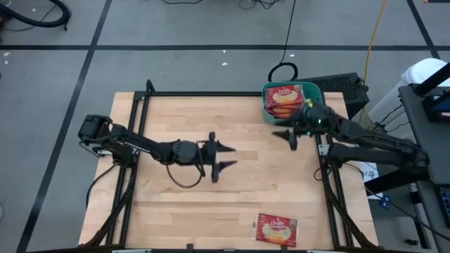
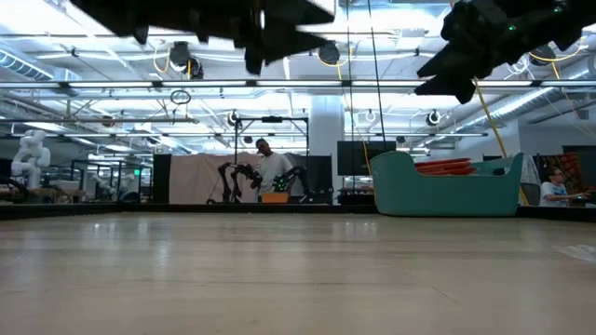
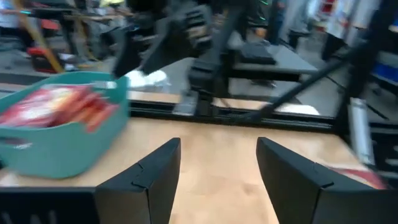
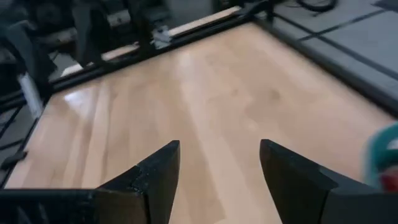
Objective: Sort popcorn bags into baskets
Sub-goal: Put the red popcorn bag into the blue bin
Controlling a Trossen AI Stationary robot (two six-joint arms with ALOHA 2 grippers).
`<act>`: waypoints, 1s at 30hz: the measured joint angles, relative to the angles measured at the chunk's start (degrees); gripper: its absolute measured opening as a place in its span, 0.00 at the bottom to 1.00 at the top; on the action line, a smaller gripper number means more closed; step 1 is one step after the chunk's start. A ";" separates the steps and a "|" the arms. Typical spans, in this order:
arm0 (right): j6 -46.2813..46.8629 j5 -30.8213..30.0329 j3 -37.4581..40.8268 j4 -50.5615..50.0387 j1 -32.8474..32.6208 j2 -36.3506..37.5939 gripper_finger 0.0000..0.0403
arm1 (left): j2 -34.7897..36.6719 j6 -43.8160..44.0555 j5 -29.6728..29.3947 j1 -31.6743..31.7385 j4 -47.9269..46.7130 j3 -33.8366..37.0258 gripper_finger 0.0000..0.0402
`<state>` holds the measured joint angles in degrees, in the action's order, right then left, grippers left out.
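Right gripper [image 1: 290, 136], dark and two-fingered, hangs above the table just below and left of the teal-blue plastic basket [image 1: 267, 105] in the high view, fingers spread and holding nothing; its wrist view shows both fingers [image 4: 146, 177] wide apart over bare wood. Left gripper [image 1: 226, 157] sits at the centre of that view, likewise parted and empty, its fingers [image 3: 146, 177] pointing to the right.

Basket: rectangular with rounded corners and rim, standing at the upper right corner of the light wooden table [image 1: 176, 204]. It is filled with flat red popcorn bags [image 1: 286, 100]; the uppermost lies face up, showing yellow popcorn and white lettering. The low view shows the basket [image 2: 447, 195] at right of frame with red packet edges [image 2: 445, 167] rising above its rim. The left wrist view shows it [image 3: 68, 146] at left of frame, bags [image 3: 59, 106] heaped inside.

One further red popcorn bag [image 1: 276, 229] lies flat, picture side up, at the lower centre-right of the high view, near the table's front edge and well apart from both grippers and the basket. Nothing stands between it and either gripper.

Surroundings: a black frame rail [image 1: 211, 93] borders the table. Black cables [image 1: 285, 70] run on the grey floor beyond the basket. The low view shows the room behind, with a person in a light top [image 2: 272, 172] standing at a distant bench.
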<state>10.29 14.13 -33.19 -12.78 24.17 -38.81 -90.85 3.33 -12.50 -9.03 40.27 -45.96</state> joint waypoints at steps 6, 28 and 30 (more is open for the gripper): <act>5.70 -8.90 6.55 7.88 -14.87 -0.63 0.53 | -4.53 0.42 -0.58 -5.44 -8.48 -7.27 0.56; 17.38 -34.52 13.58 22.30 -61.15 -16.24 0.53 | -31.10 9.61 0.55 -14.14 -22.04 -33.71 0.60; 19.49 -36.26 13.58 25.01 -64.39 -19.26 0.53 | -32.81 10.35 0.06 -14.91 -21.71 -34.81 0.58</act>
<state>29.78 -22.12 -19.62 12.23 -40.21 -58.07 -123.66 13.68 -12.44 -23.94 18.56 -80.77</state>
